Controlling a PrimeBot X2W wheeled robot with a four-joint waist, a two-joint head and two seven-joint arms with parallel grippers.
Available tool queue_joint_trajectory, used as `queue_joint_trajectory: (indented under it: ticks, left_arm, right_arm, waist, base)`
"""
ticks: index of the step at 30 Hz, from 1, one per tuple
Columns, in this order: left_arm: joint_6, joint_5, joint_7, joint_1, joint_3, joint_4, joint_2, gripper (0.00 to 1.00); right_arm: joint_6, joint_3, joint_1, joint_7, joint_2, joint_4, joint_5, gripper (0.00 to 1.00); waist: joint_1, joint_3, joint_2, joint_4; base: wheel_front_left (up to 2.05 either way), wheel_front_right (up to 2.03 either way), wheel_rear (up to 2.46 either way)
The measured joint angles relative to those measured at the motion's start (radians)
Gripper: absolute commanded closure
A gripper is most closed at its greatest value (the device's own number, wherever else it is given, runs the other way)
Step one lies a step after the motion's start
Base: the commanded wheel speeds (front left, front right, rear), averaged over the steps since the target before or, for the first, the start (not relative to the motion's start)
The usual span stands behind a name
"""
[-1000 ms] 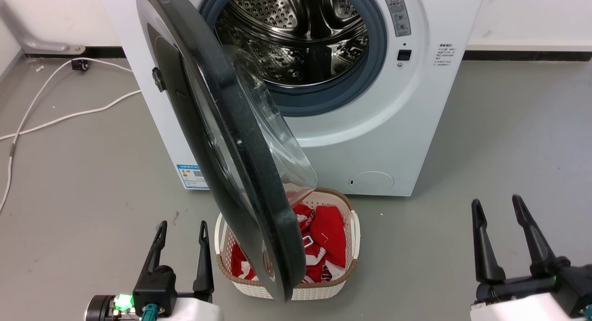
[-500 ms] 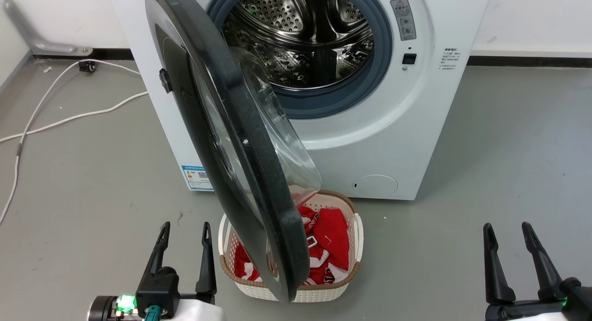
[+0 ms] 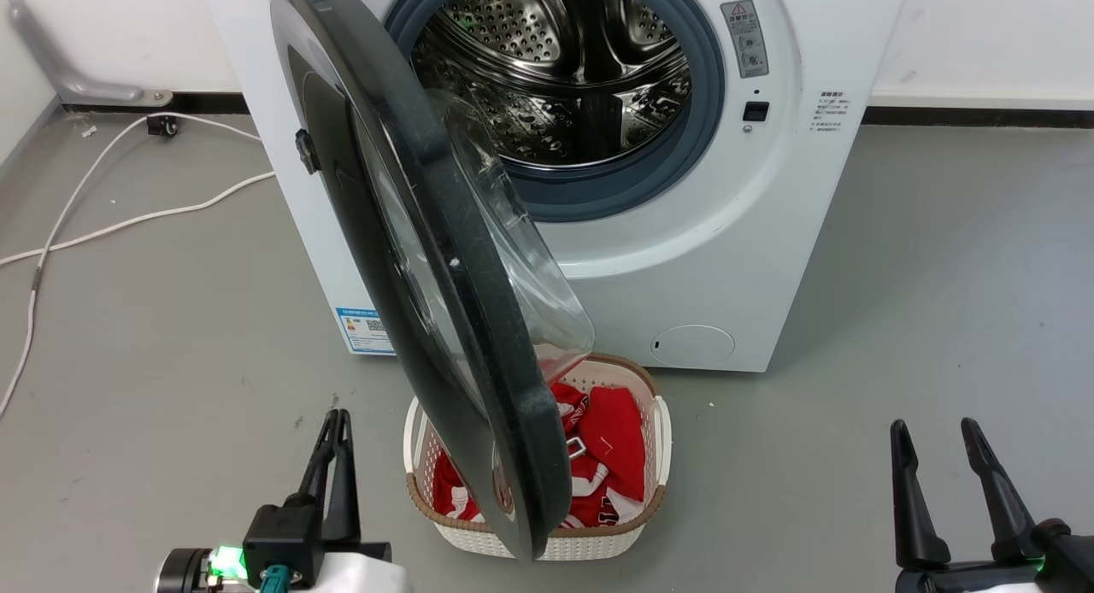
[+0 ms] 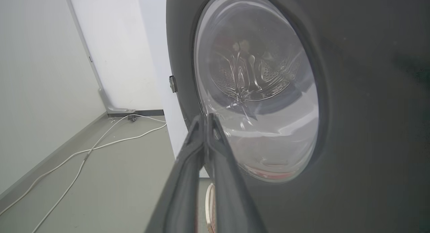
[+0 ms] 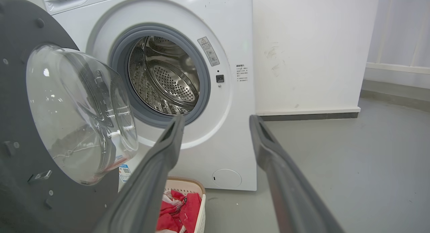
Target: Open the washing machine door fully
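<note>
The washing machine door (image 3: 444,260), a big round black disc with a clear bulging glass centre, stands swung out on its left hinge, roughly edge-on to me in the head view. Its outer face (image 4: 352,102) looms close in the left wrist view; its inner side (image 5: 20,102) with the glass bowl shows in the right wrist view. The steel drum (image 3: 555,72) lies exposed. My left gripper (image 3: 335,424) is shut with nothing in it, low on the left of the door and apart from it. My right gripper (image 3: 932,431) is open at the lower right, far from the door.
A white laundry basket (image 3: 654,431) holding red clothes sits on the grey floor under the door's lower edge. White cables (image 3: 128,221) trail across the floor at the left. The white machine body (image 3: 769,234) backs onto a white wall.
My left gripper's fingers have closed together, from open a moment ago. The right gripper sits lower in the head view than a second ago. The view itself shifted slightly; the door holds its angle.
</note>
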Motion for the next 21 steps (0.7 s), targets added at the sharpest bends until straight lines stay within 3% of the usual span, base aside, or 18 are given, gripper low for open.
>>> queue_joint_trajectory:
  ticks: [13, 21]
  left_arm:
    - [0.009, 0.027, 0.000, -0.075, 0.021, -0.233, 0.031, 1.00]
    - [-0.001, 0.056, 0.000, -0.146, -0.068, -0.384, 0.040, 1.00]
  right_arm:
    - [0.000, 0.006, -0.003, 0.000, 0.000, -0.005, 0.000, 0.00]
    - [0.000, 0.009, -0.003, 0.000, 0.000, -0.005, 0.003, 0.00]
  waist:
    - [0.0000, 0.004, 0.0000, 0.003]
    - [0.0000, 0.007, 0.0000, -0.001]
  base:
    - [0.00, 0.00, 0.00]
    - [0.00, 0.00, 0.00]
